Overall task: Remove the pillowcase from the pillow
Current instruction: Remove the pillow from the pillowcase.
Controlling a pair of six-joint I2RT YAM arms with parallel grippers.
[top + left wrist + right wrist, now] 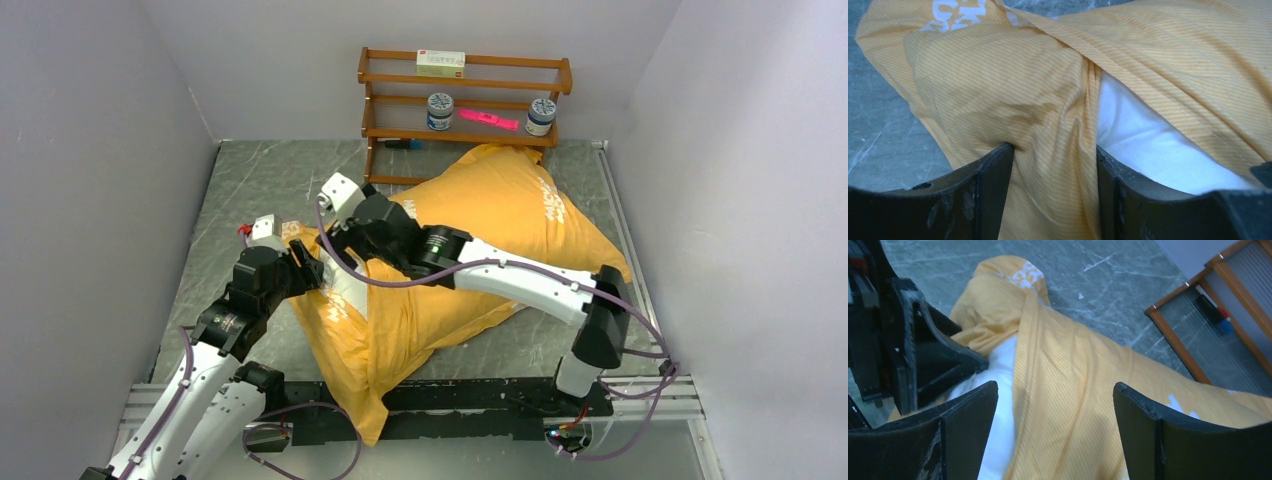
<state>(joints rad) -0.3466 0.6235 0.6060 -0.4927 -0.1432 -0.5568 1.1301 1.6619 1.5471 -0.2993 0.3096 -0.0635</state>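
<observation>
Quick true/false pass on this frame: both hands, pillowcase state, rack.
1. The left hand pinches a fold of the pillowcase. True.
2. The pillow is fully out of the pillowcase. False: only a white patch shows at the opening; the rest is covered.
3. The right hand is shut on the pillow. False: its jaws stand wide open over the pillowcase, holding nothing.
4. A wooden rack stands at the back of the table, behind the pillow. True.
5. The rack is bare. False: it holds two jars, a pink marker and a box.
</observation>
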